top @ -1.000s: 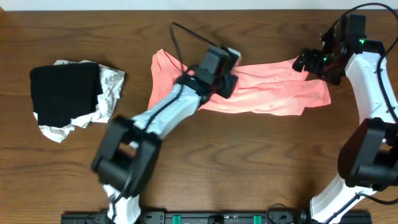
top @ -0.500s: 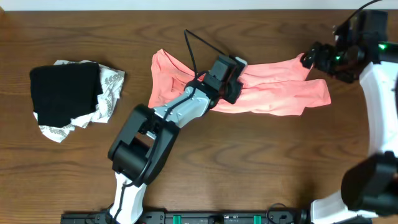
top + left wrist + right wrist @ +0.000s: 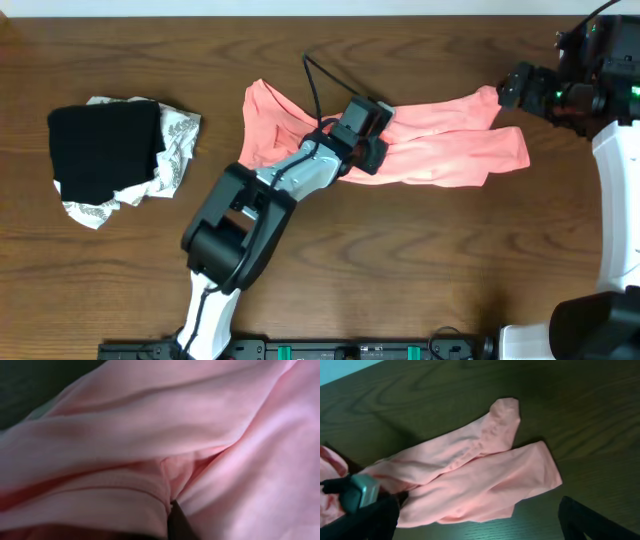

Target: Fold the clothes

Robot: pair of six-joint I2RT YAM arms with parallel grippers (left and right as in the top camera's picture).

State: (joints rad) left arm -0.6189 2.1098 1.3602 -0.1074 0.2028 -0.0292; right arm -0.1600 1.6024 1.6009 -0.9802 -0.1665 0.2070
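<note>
Overhead, dark wood table (image 3: 420,260), left jaws clamped on pink T-shirt (image 3: 450,160), right jaws apart.

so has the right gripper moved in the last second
yes: the right gripper has pulled back rightward, slightly nearer the far edge of the table, off the end of the pink T-shirt.

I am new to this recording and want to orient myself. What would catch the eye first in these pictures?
The pink T-shirt lies stretched and rumpled across the upper middle of the table, and the left gripper is shut on a fold near its centre. The right gripper hangs open by the shirt's right end, holding nothing. At far left, a black garment sits on a white patterned cloth.
</note>
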